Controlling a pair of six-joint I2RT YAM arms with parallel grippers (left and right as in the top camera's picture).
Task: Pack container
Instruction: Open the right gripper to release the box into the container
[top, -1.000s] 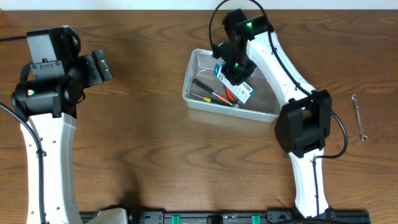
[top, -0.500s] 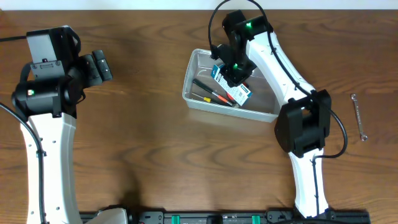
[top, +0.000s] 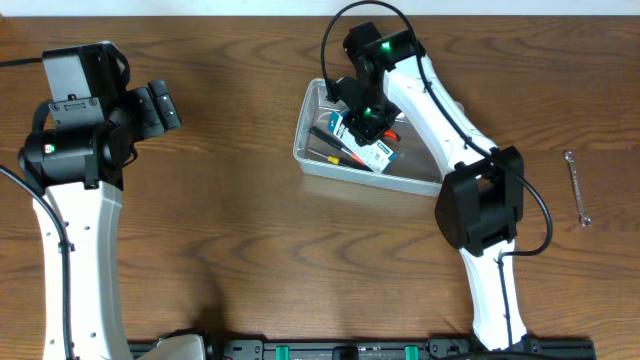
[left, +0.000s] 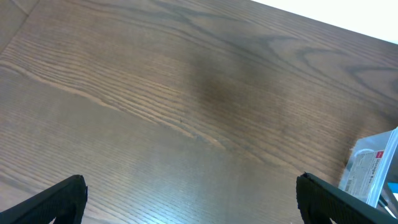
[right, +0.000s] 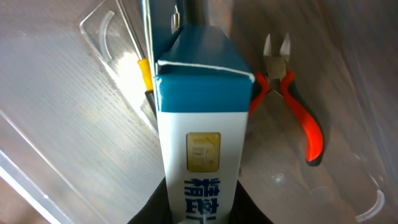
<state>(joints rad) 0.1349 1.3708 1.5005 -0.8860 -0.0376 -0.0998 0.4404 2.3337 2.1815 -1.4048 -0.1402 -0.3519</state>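
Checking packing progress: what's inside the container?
In the container: orange-handled cutters, a screwdriver, and a blue-and-white box held by the right pincer. Anything under the box is hidden.

The wooden table (top: 230, 230) bears the container (top: 318, 100) and, well apart, a wrench (top: 577, 188).

The overhead view is lit evenly and brightly; the table (top: 230, 220) is rendered sharply, with faint shadows. In the left wrist view a diffuse dark patch is seen on the wood, and the far edge is blown out white. In the right wrist view glare is thrown off the container (right: 74, 124) floor, while the box (right: 202, 106) is shown sharp.
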